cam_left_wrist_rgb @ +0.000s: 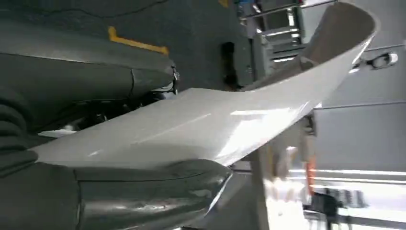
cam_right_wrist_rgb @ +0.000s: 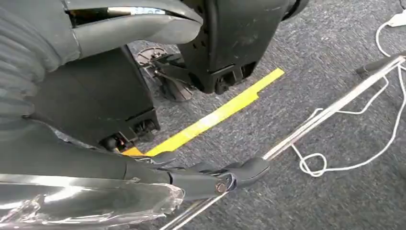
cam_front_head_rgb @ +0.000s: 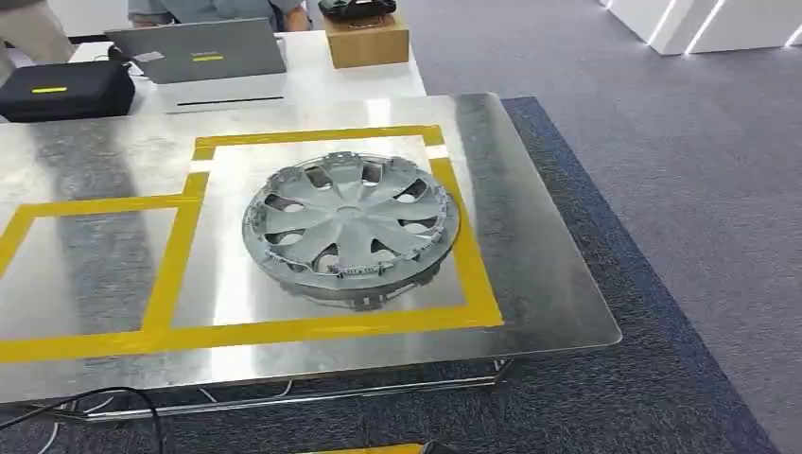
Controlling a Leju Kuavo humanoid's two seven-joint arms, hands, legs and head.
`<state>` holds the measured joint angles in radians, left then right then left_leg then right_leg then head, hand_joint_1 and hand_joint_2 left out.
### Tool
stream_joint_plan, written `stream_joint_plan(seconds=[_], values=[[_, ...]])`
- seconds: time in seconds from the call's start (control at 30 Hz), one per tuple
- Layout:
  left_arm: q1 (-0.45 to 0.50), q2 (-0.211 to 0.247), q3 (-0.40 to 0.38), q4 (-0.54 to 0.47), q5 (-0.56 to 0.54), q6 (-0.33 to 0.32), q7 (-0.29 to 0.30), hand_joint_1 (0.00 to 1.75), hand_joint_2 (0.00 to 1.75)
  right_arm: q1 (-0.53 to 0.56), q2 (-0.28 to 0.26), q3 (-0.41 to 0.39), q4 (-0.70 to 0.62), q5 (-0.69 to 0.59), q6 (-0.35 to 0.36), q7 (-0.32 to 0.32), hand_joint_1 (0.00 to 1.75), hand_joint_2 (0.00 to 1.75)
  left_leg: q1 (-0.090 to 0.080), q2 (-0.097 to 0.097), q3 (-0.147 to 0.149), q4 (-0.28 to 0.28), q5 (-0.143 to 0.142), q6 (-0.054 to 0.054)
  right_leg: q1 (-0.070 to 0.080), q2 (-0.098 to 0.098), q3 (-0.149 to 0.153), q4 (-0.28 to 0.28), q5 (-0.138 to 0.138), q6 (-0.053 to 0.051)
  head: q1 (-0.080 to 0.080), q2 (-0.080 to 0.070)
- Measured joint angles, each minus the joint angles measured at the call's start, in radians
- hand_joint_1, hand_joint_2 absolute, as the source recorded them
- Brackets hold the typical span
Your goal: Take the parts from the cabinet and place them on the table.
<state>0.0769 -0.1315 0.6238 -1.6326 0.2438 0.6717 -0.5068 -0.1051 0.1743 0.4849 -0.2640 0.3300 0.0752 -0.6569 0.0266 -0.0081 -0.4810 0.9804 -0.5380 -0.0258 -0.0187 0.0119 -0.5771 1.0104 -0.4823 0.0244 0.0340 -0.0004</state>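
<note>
The right robot hand (cam_right_wrist_rgb: pixel 143 158) is empty, a finger wrapped in clear plastic, above grey carpet (cam_right_wrist_rgb: pixel 335 120) with yellow tape (cam_right_wrist_rgb: pixel 215 117).

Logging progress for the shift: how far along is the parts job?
One part, the wheel cover, already lies on the metal table inside a yellow-taped box. The left hand holds a white curved panel, not yet on the table. The neighbouring taped box looks unfilled.

Head view high, facing down at table (cam_front_head_rgb: pixel 530 284); wrist views close, perhaps floorward.
</note>
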Motion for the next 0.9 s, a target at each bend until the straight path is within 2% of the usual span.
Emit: stream_joint_plan(seconds=[0.1,0.23,0.33,0.47,0.6,0.73,0.9], values=[[-0.002,0.031,0.04,0.069,0.017,-0.03,0.022,1.75,1.75,-0.003,0.004,0.0,0.002,0.0,0.0,0.006,0.0,1.75,0.0,0.0,0.0,0.0,0.0,0.0,0.0,0.0,0.0,0.0,0.0,0.0,0.0,0.0],[-0.01,0.051,0.061,0.109,0.019,-0.036,0.024,1.75,1.75,-0.004,0.004,0.0,0.002,0.0,0.002,0.006,0.0,1.75,0.0,0.0,0.0,0.0,0.0,0.0,0.0,0.0,0.001,-0.001,0.0,0.0,0.0,0.0],[-0.014,0.079,0.073,0.151,0.006,-0.054,0.103,1.75,1.75,-0.007,0.006,0.001,0.002,0.008,0.008,0.009,0.0,1.75,0.0,0.0,0.0,0.0,0.0,0.0,0.0,0.0,0.002,-0.002,0.0,0.001,0.0,0.0],[-0.039,0.151,0.105,0.277,-0.025,-0.119,0.164,1.75,1.75,-0.018,0.008,0.003,0.002,0.01,0.035,0.016,0.0,1.75,0.0,0.0,0.001,0.0,0.0,0.0,0.0,-0.001,0.002,-0.002,0.0,0.001,0.0,0.0],[-0.064,0.205,0.119,0.384,-0.055,-0.181,0.219,1.75,1.75,-0.021,0.011,0.003,0.003,0.012,0.028,0.018,0.0,1.75,0.0,0.0,0.001,0.0,0.0,0.0,0.0,-0.001,0.002,-0.002,0.0,0.001,0.0,0.0],[-0.089,0.242,0.119,0.452,-0.074,-0.188,0.229,1.75,1.75,-0.02,0.018,0.003,0.003,0.012,0.023,0.018,0.0,1.75,0.0,0.0,0.001,0.0,0.0,0.0,0.0,0.0,0.003,-0.002,0.0,0.001,0.0,0.0],[-0.098,0.258,0.119,0.486,-0.076,-0.188,0.231,1.75,1.75,-0.02,0.019,0.003,0.003,0.012,0.023,0.018,0.0,1.75,0.0,0.0,0.001,0.0,0.0,0.0,0.0,0.0,0.004,-0.003,0.0,0.001,0.0,0.0]])
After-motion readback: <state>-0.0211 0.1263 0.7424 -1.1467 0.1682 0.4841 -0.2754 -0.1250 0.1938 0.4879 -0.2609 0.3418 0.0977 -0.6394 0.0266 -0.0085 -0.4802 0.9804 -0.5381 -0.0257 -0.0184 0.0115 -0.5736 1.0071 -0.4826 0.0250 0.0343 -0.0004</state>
